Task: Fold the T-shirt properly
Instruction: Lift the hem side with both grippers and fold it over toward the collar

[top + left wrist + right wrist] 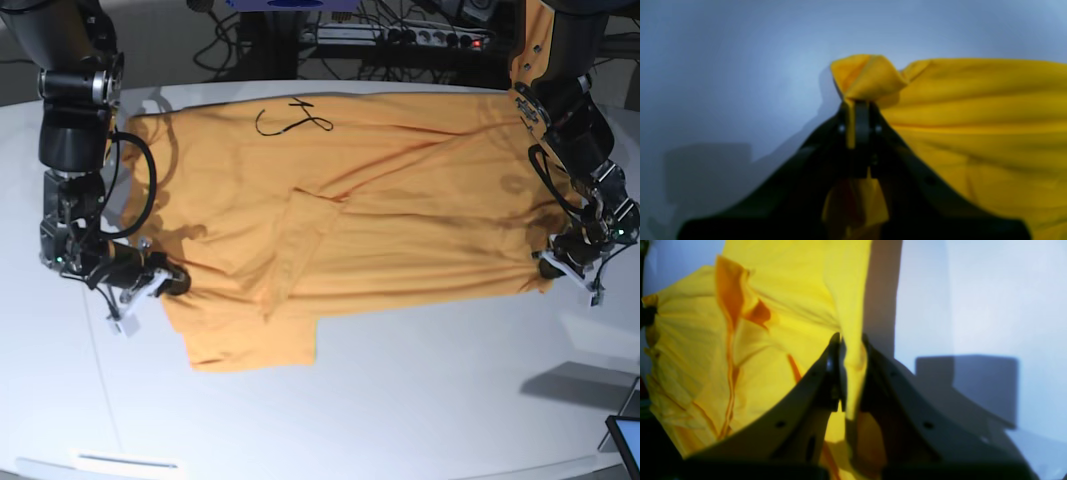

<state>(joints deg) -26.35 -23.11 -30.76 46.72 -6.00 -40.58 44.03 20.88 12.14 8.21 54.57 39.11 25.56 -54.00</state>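
The orange-yellow T-shirt [340, 220] lies spread across the white table [400, 400], with a thin dark squiggle [290, 120] near its far edge. My left gripper [548, 268], on the right of the base view, is shut on the shirt's near right corner. In the left wrist view the left gripper [858, 105] pinches a bunched fold of the T-shirt [973, 110]. My right gripper [175, 283], on the left of the base view, is shut on the shirt's left edge. The right wrist view shows the right gripper [851, 340] clamping a fold of the T-shirt [773, 306].
Cables and a power strip [400, 35] lie behind the table's far edge. A dark screen corner [625, 440] stands at the lower right. A flap of the shirt [250, 340] hangs toward the table's front.
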